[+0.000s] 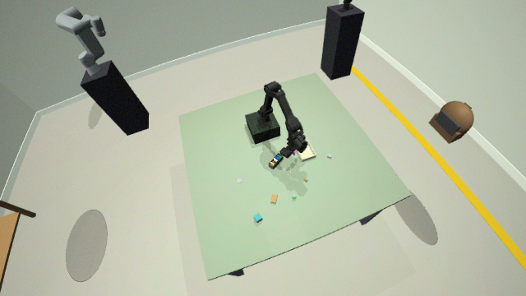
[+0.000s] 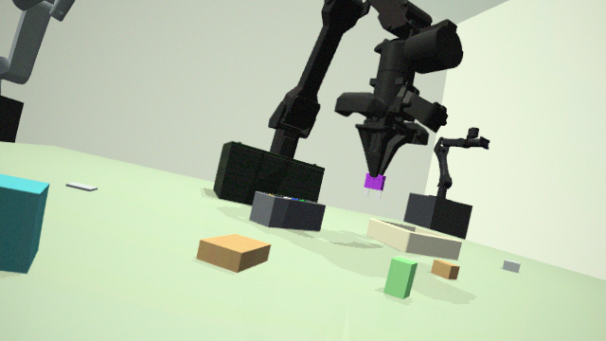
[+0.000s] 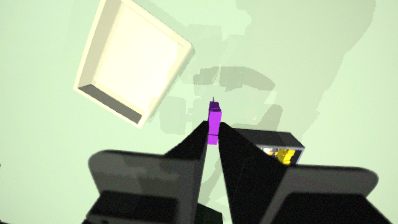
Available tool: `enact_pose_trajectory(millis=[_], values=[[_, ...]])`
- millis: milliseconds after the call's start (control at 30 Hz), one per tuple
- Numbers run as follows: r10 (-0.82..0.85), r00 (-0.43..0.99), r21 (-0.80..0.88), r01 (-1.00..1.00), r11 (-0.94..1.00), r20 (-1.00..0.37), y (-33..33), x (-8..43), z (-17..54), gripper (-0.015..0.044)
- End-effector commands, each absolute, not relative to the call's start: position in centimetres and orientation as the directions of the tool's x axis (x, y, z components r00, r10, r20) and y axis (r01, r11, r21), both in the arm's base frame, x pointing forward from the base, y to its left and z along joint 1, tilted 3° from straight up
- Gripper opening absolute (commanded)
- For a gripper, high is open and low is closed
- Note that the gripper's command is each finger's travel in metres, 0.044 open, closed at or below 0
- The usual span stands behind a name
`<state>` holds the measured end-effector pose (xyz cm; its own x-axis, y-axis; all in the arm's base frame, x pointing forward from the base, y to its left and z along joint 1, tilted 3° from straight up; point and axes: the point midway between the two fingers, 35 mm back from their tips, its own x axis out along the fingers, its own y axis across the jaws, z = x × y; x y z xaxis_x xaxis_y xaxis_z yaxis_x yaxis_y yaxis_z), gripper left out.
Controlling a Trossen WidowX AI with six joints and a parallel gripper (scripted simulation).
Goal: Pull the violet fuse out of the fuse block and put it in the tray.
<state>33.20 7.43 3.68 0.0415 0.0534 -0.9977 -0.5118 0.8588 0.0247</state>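
Observation:
My gripper [image 2: 375, 174] [image 3: 213, 126] is shut on the violet fuse [image 2: 374, 182] [image 3: 214, 120], which also shows small in the exterior view [image 1: 293, 153]. The fuse hangs upright in the air, prongs down, between the block and the tray. The dark fuse block [image 1: 271, 166] [image 2: 286, 214] [image 3: 270, 135] stands on the table with other fuses in it; in the wrist view my right finger hides part of it. The cream tray [image 1: 306, 152] [image 2: 433, 246] [image 3: 135, 55] shows no fuse inside; in the wrist view it lies ahead and left of the fuse.
On the green table [image 1: 222, 230] [image 2: 142, 303] stand a teal block [image 1: 257, 218] [image 2: 21, 223], an orange block [image 1: 274, 199] [image 2: 234, 251], a green block [image 1: 294, 196] [image 2: 401, 278], a small orange block [image 1: 306, 179] [image 2: 445, 269] and a grey piece [image 1: 329, 156] [image 2: 511, 266] beyond the tray.

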Motion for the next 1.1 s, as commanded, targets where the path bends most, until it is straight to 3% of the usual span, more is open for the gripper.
enact_pose_trajectory(millis=[0, 500, 1067], values=[[0.051, 0.038, 0.024, -0.509, 0.86, -0.998, 9.7, 33.0, 3.7, 0.0], [0.061, 0.036, 0.034, -0.509, 0.86, -0.997, 17.9, 30.5, 4.1, 0.0], [0.061, 0.036, 0.034, -0.509, 0.86, -0.997, 18.2, 30.6, 1.9, 0.0]])
